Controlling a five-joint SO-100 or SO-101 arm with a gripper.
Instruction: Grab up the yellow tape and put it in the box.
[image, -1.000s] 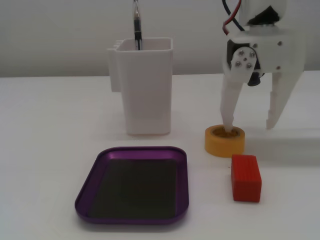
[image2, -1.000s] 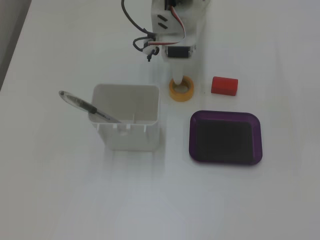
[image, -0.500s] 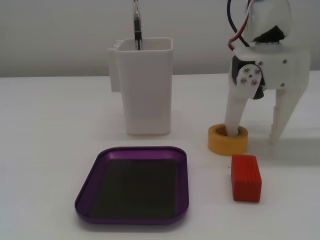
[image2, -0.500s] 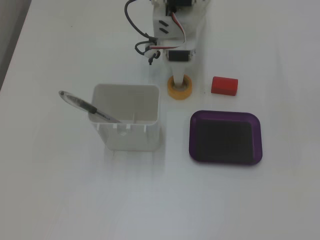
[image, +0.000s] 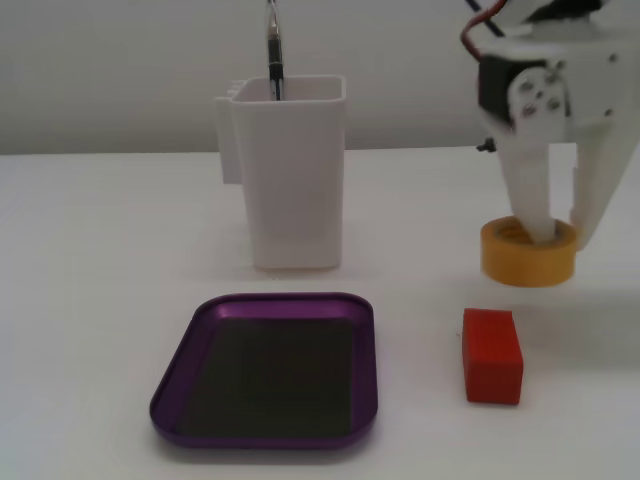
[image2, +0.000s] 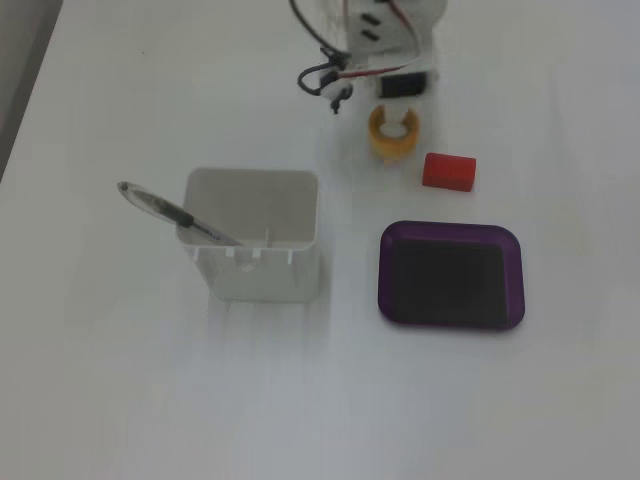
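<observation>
A plain white table (image: 100, 260) fills both fixed views, matte and evenly lit, with soft shadows under each thing. In the low front view a pale, bare wall (image: 120, 70) rises behind the table's far edge; in the view from above a grey strip (image2: 18, 70) shows past the table's left edge.

Taking the box (image: 267, 368) as the landmark: this purple tray with a dark bottom lies flat on the table and holds nothing. Just behind it in the front view stands a tall white container (image: 285, 180) with a pen (image: 272, 50) sticking up out of it; from above the container (image2: 255, 235) is to the box's (image2: 451, 274) left, and the pen (image2: 175, 213) leans out over its left rim. A red block (image: 492, 355) lies just right of the box in the front view, apart from it; from above the block (image2: 448, 171) sits just beyond the box's far edge.

The tape (image: 529, 252) is up off the table, beyond the block and to the right of the box in the front view, with a shadow beneath it. The gripper (image: 560, 235) pinches the roll's wall, one finger down through the hollow core and the other outside. From above, the tape (image2: 395, 135) hangs beyond the box's far left corner, next to the block, under the arm's white body.
</observation>
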